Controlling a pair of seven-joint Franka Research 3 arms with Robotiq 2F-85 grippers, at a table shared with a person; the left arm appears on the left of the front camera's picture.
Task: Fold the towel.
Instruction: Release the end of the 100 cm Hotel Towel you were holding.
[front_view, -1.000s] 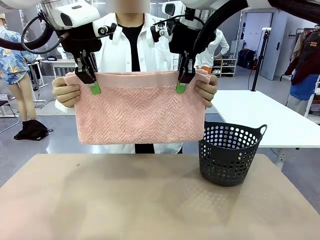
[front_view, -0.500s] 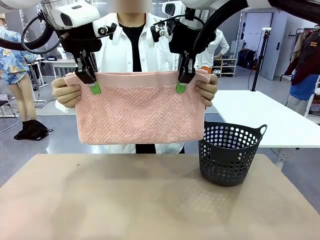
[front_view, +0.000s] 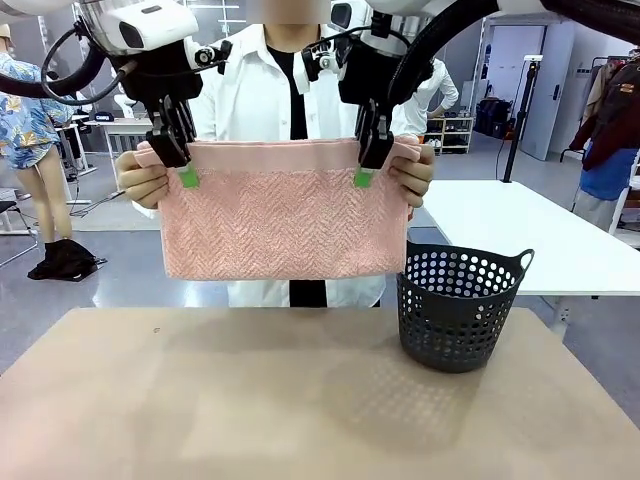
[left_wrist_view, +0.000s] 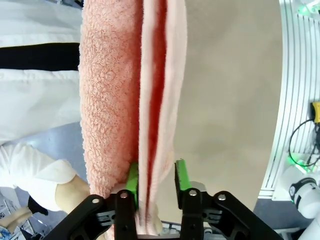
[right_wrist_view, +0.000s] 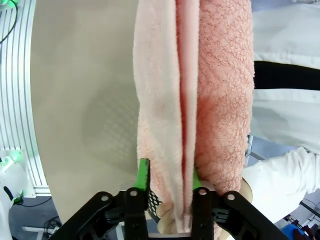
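1. Towel position. The towel (front_view: 285, 215) hangs as a flat, doubled sheet above the table (front_view: 250, 410), not touching it. Its long axis is horizontal and runs from the left gripper (front_view: 183, 170) to the right gripper (front_view: 366, 172). The basket (front_view: 455, 310) stands on the table below the towel's right end.

2. Jaw state. Both grippers point down over the top hem, 1 near each end. In the left wrist view the green pads (left_wrist_view: 132, 177) stand parted, with the thin layers between them and the thick terry layer outside 1 pad. In the right wrist view the pads (right_wrist_view: 144, 175) are likewise parted around the layers. Neither gripper clamps the cloth.

3. Support. The person holds the 2 top corners: 1 hand (front_view: 143, 180) just outboard of the left gripper, the other hand (front_view: 412, 172) just outboard of the right gripper. The towel's weight appears to rest on these hands.

4. Governing relation. The hem lies inside both jaw gaps, and the sheet hangs straight below the fingertips. Judgement: a straight upward retreat should clear the hem; sideways travel along the long axis risks dragging it.
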